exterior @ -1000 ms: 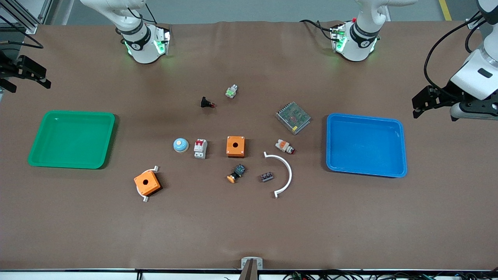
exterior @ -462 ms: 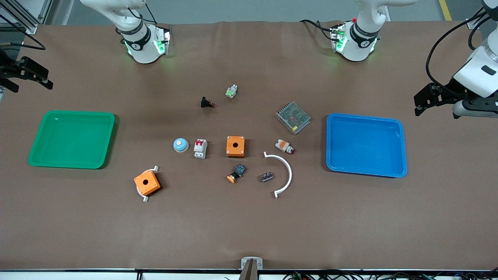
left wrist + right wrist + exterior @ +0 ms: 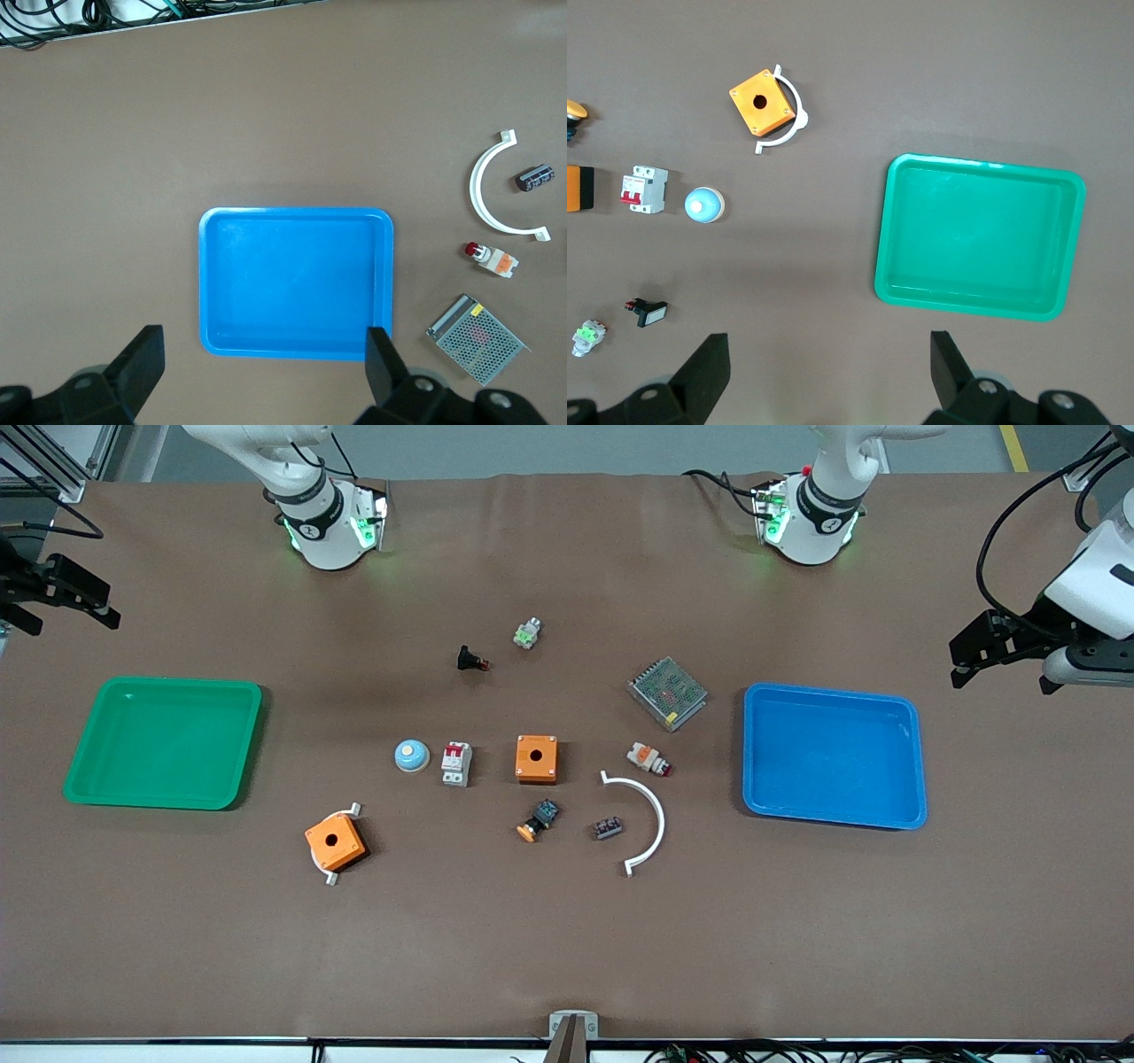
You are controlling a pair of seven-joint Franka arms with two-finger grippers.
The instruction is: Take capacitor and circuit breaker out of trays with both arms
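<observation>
The capacitor (image 3: pixel 608 828), a tiny dark block, lies on the table inside the curve of a white arc piece (image 3: pixel 651 815). It also shows in the left wrist view (image 3: pixel 534 177). The breaker (image 3: pixel 457 763), white-grey with red toggles, lies between a blue dome (image 3: pixel 411 755) and an orange box (image 3: pixel 537 758). It also shows in the right wrist view (image 3: pixel 643 189). My left gripper (image 3: pixel 997 669) is open and empty, up in the air over the table past the blue tray (image 3: pixel 912 762). In its own view the left gripper (image 3: pixel 263 354) hangs by the tray's rim. My right gripper (image 3: pixel 75 624) (image 3: pixel 828 354) is open and empty, over the table's edge by the green tray (image 3: pixel 248 744).
A second orange box (image 3: pixel 335 843) sits on a white ring. A black-and-orange push button (image 3: pixel 538 820), a white-orange-red button (image 3: pixel 648 758), a mesh power supply (image 3: pixel 668 693), a black switch (image 3: pixel 471 660) and a green-white part (image 3: pixel 527 633) lie about mid-table.
My left gripper has risen a little. My right gripper has barely shifted. Nothing on the table has moved.
</observation>
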